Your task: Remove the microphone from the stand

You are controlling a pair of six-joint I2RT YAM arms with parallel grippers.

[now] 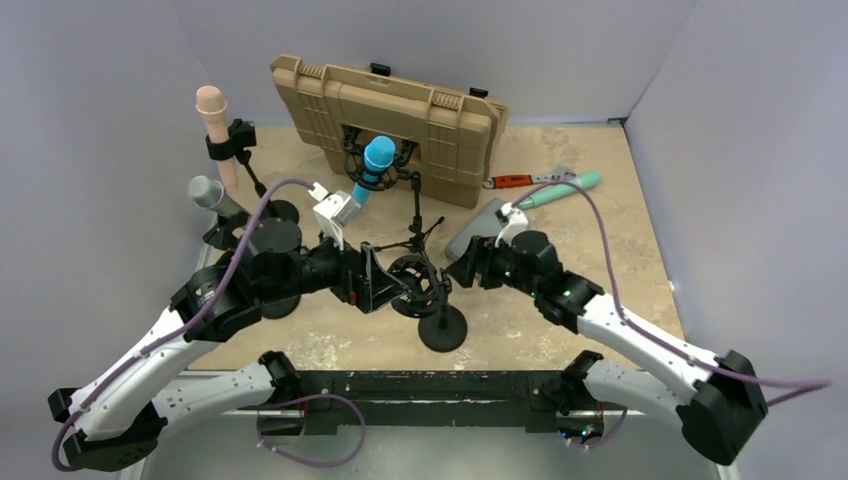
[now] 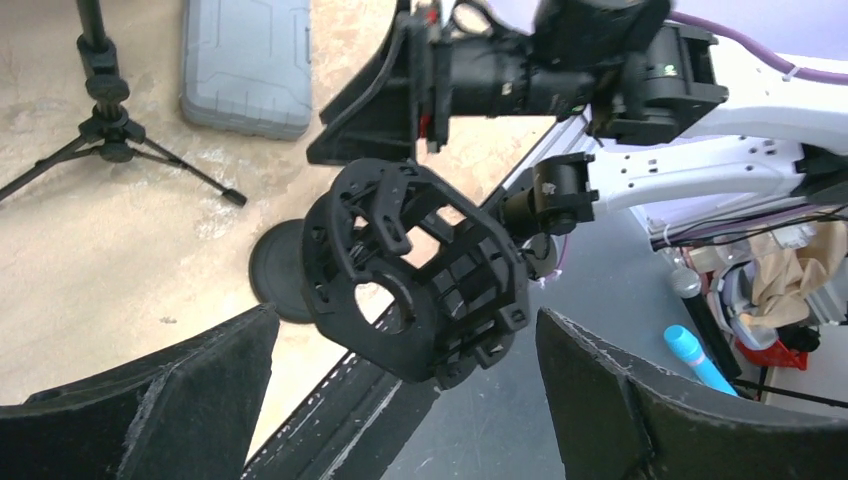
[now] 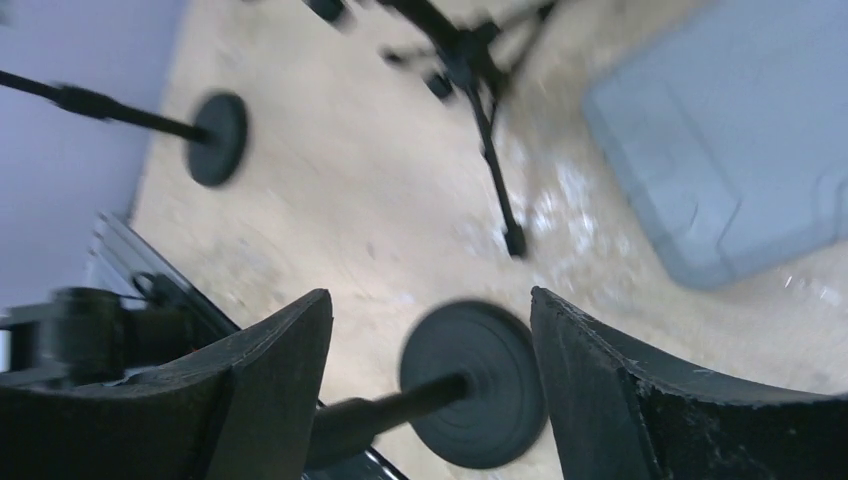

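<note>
A blue microphone (image 1: 378,158) sits in a black shock mount on a small tripod (image 1: 415,235) in front of the tan case. A second black shock mount (image 1: 415,283) on a round-base stand (image 1: 443,330) holds no microphone. My left gripper (image 1: 378,282) is open, its jaws either side of this empty mount (image 2: 410,290) and apart from it. My right gripper (image 1: 462,268) is open just right of the mount; in its wrist view the stand's pole (image 3: 380,415) and round base (image 3: 480,395) lie between its jaws (image 3: 430,300).
A pink microphone (image 1: 212,105) and a grey microphone (image 1: 205,190) stand on their own stands at the left. A tan hard case (image 1: 390,115) leans at the back. A grey case (image 1: 480,228), a red-handled tool (image 1: 515,181) and a teal tool (image 1: 565,188) lie at the right.
</note>
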